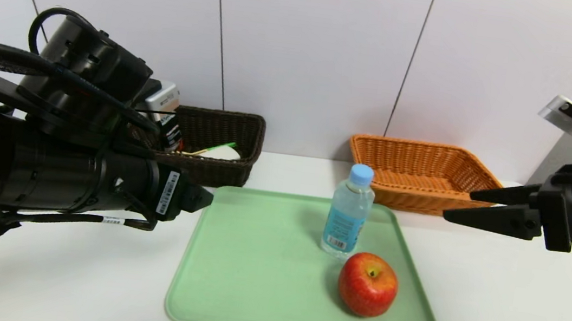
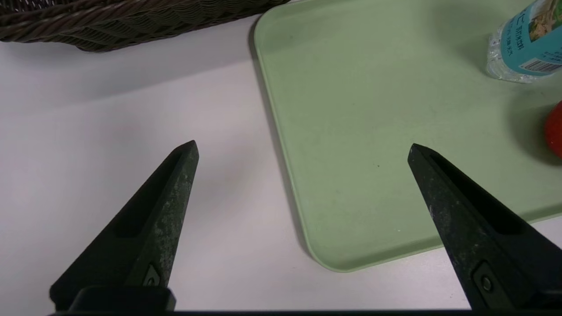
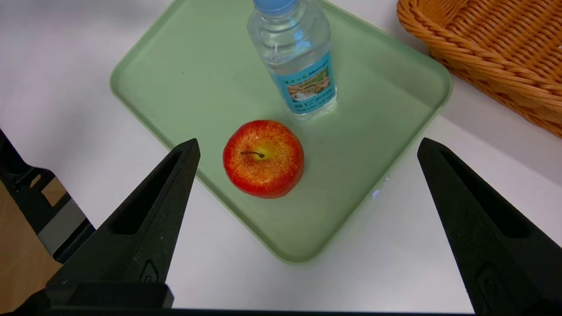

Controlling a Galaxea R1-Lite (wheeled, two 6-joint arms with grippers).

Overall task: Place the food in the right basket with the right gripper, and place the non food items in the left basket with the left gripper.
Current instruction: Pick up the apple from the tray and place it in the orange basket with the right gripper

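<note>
The right tool point(image 1: 458, 204) hangs wide open, empty, above the surface point(image 1: 506, 318) off the green tray's point(image 1: 250, 276) right edge, near the orange basket point(image 1: 421, 171). The apple point(image 1: 368, 284) and water bottle point(image 1: 348, 212) stand on the tray. The left tool point(image 2: 303, 147), also wide, hovers over the tray's left edge. The dark basket point(image 1: 222, 144) holds the spoon point(image 1: 211, 149).

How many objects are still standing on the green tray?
2: the water bottle stands upright toward the tray's far right side, and the apple sits just in front of it, nearer the robot. Nothing there looks hidden.
</note>
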